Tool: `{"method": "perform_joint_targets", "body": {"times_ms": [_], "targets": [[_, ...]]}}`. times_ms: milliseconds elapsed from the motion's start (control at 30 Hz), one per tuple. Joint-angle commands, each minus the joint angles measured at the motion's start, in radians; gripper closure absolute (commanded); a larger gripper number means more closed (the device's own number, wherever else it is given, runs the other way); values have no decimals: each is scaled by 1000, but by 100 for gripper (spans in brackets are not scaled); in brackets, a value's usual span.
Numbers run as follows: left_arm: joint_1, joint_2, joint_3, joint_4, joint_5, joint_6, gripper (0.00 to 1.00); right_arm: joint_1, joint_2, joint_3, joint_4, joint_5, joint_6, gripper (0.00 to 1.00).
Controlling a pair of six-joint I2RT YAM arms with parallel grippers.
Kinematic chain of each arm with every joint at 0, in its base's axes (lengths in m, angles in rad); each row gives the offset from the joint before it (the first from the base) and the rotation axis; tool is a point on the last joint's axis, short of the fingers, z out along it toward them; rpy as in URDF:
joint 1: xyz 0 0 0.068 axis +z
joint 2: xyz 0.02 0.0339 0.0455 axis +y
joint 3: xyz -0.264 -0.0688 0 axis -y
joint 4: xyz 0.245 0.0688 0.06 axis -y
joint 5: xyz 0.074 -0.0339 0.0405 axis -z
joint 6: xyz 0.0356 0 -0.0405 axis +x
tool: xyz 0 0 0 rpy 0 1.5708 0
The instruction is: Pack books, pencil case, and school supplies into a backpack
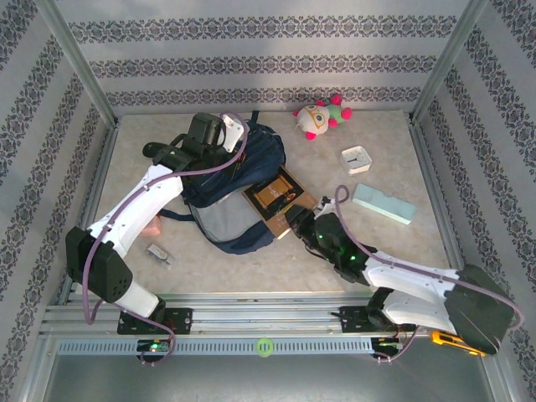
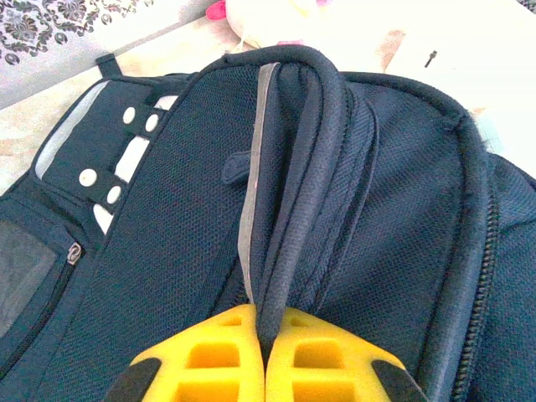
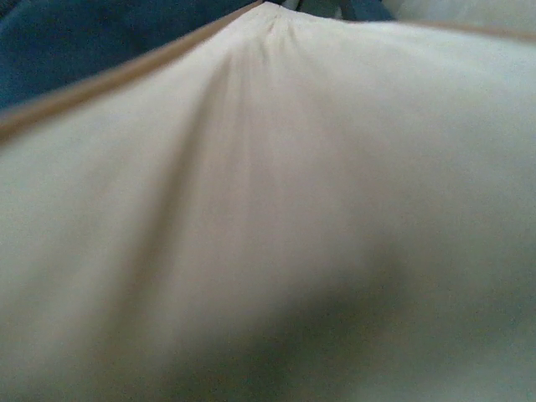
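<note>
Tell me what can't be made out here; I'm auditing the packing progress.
Backpack interior: top view, the left arm and the bag's own fabric cover it.
Right jaws' hold on the book: top view, the wrist hides them; right wrist view, a blurred pale surface up close.
Pink block: top view, partly behind the left arm.
Grey item: top view, too small to identify.

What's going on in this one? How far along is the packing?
The left gripper is shut on the edge of the backpack's opening. The right gripper grips the near edge of the book, which leans tilted against the backpack's side and is not yet inside. The pencil case and the pink block lie unpacked on the table.
</note>
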Motion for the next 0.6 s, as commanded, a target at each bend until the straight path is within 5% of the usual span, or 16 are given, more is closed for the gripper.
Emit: {"method": "perform_joint_targets", "body": {"times_ms": [0,567], "targets": [[-8,-10,65,64,34,-42,100,45,75,87,221,132,26,100],[-8,-22,64,71,92,-60,100,27,666,430,416,224,108,100]]}}
